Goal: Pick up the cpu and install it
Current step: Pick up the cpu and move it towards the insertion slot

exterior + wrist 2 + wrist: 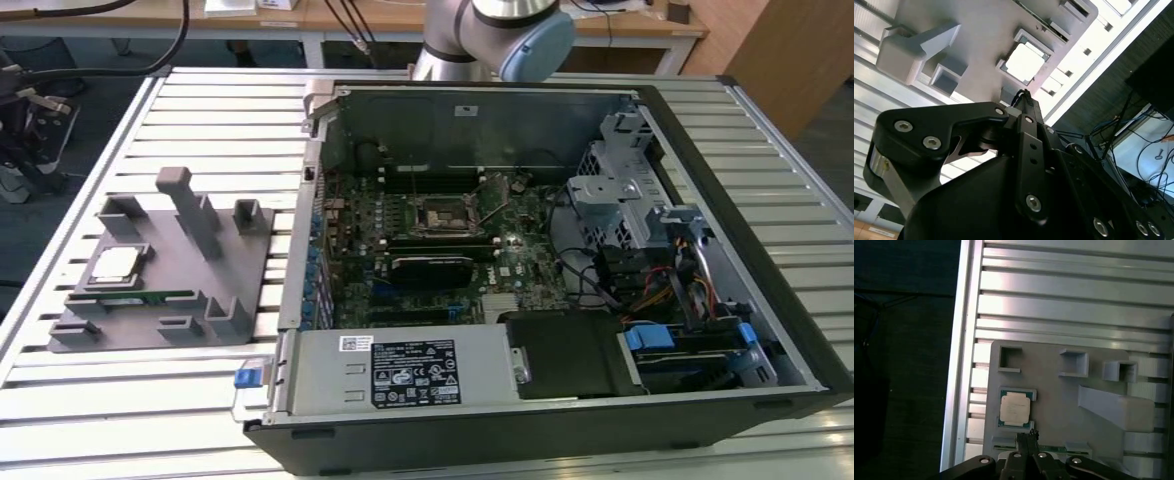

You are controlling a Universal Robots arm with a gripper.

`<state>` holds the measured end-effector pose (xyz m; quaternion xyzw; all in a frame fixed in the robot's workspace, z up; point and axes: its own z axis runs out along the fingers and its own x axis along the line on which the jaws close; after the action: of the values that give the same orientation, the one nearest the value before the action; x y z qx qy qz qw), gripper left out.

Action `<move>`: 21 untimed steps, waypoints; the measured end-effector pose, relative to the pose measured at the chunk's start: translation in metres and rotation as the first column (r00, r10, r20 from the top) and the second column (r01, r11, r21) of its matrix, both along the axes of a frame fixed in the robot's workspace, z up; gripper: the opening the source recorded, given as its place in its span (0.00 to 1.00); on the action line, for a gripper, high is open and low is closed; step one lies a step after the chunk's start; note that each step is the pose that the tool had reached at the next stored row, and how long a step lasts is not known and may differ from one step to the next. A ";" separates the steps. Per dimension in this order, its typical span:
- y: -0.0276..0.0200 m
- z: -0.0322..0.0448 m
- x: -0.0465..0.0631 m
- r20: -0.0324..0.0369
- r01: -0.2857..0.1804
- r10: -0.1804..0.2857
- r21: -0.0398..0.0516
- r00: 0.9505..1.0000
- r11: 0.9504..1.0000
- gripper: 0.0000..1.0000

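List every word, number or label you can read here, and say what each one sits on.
Black label on the power supply: print too small to read.
White sticker beside that label: too small to read.
Lid of the cpu: faint markings, too blurred to read.
No text here can be quoted.

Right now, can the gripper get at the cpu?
Probably yes: the cpu lies uncovered in its pocket on the gray fixture, and the gripper hangs close beside it with nothing between, though its jaws look shut.
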<state>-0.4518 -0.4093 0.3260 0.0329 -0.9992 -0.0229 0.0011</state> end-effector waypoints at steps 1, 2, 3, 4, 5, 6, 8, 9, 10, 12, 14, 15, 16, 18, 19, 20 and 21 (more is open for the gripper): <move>0.0000 -0.0003 -0.001 0.000 0.000 0.000 0.000 1.000 1.000 0.11; 0.0000 -0.0005 -0.002 0.000 0.000 0.000 0.000 1.000 1.000 0.11; 0.0000 -0.0009 -0.002 0.000 0.000 0.000 0.000 1.000 1.000 0.11; 0.0000 -0.0013 -0.003 0.000 0.000 0.000 0.000 1.000 1.000 0.11; 0.0000 -0.0019 -0.004 0.000 0.000 0.000 0.000 1.000 1.000 0.11; 0.0000 -0.0028 -0.005 0.000 0.000 0.000 0.000 1.000 1.000 0.11; 0.0000 -0.0051 -0.005 -0.001 0.000 0.000 0.000 1.000 1.000 0.11; 0.0000 -0.0064 -0.005 -0.001 0.000 0.000 0.000 1.000 1.000 0.11; -0.0001 -0.0132 -0.005 -0.003 0.000 0.000 -0.001 1.000 1.000 0.11; -0.0001 -0.0161 -0.005 -0.002 0.016 -0.016 -0.001 1.000 1.000 0.11; -0.0002 -0.0193 -0.005 -0.001 0.034 -0.034 -0.001 0.999 0.999 0.11; -0.0002 -0.0210 -0.005 -0.002 0.043 -0.043 -0.001 0.999 0.999 0.11; -0.0001 -0.0228 -0.005 -0.001 0.049 -0.049 -0.001 0.999 0.999 0.16; -0.0001 -0.0264 -0.005 -0.001 0.057 -0.057 -0.001 0.998 0.998 0.23; -0.0001 -0.0283 -0.005 -0.001 0.058 -0.058 -0.001 0.998 0.998 0.29; -0.0001 -0.0301 -0.005 -0.001 0.059 -0.059 -0.001 0.998 0.998 0.29; 0.0000 -0.0319 -0.005 -0.001 0.060 -0.060 -0.002 0.998 0.998 0.35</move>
<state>-0.4570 -0.4093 0.2941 0.0029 -0.9998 -0.0221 0.0011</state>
